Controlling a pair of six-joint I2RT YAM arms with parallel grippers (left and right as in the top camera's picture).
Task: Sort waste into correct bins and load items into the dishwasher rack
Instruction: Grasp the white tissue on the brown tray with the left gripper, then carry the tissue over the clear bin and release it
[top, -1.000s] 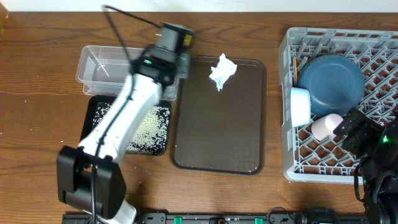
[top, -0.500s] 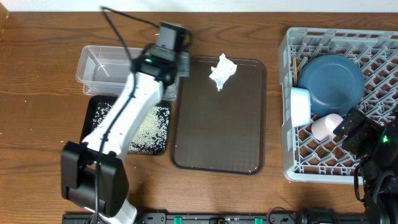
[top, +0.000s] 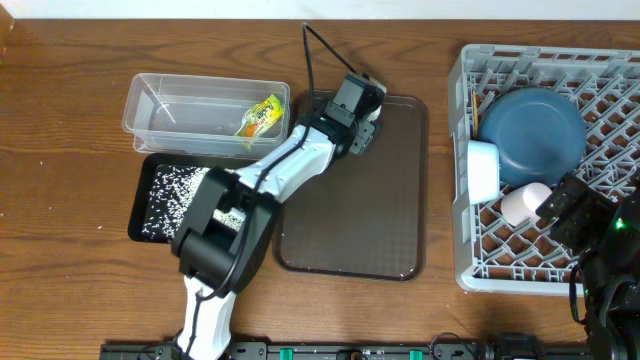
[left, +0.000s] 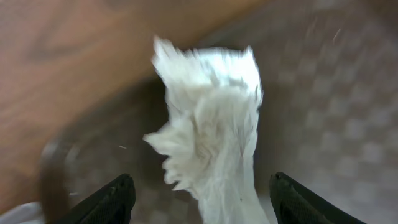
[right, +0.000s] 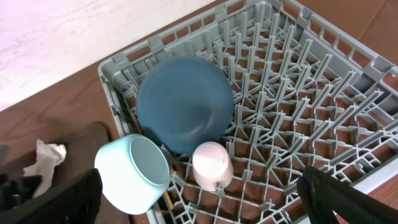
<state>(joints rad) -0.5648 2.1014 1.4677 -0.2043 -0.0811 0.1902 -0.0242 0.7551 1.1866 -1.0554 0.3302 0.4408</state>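
Note:
The crumpled white tissue (left: 211, 134) lies on the brown tray, and my left gripper (left: 202, 202) stands open around its near end, one finger on each side, not touching it. From overhead the left gripper (top: 361, 118) covers the tissue. The yellow-green wrapper (top: 259, 116) lies in the clear tub (top: 160, 100). White grains are spread in the black container (top: 150, 215). The grey rack (top: 610, 75) holds the blue dish (top: 535, 135), the pale green bowl (top: 483, 170), the pink cup (top: 524, 203) and chopsticks (top: 474, 108). My right gripper (right: 202, 208) hangs open above the rack, holding nothing.
The flat brown tray (top: 350, 215) lies between the two bins and the rack. My left arm (top: 270, 175) stretches across the black container's right end and the tray's left edge. Bare wooden table surrounds everything.
My left arm has swung right from above the clear tub to the tissue, and its jaws have opened. The wrapper now shows in the tub. The right arm has not moved.

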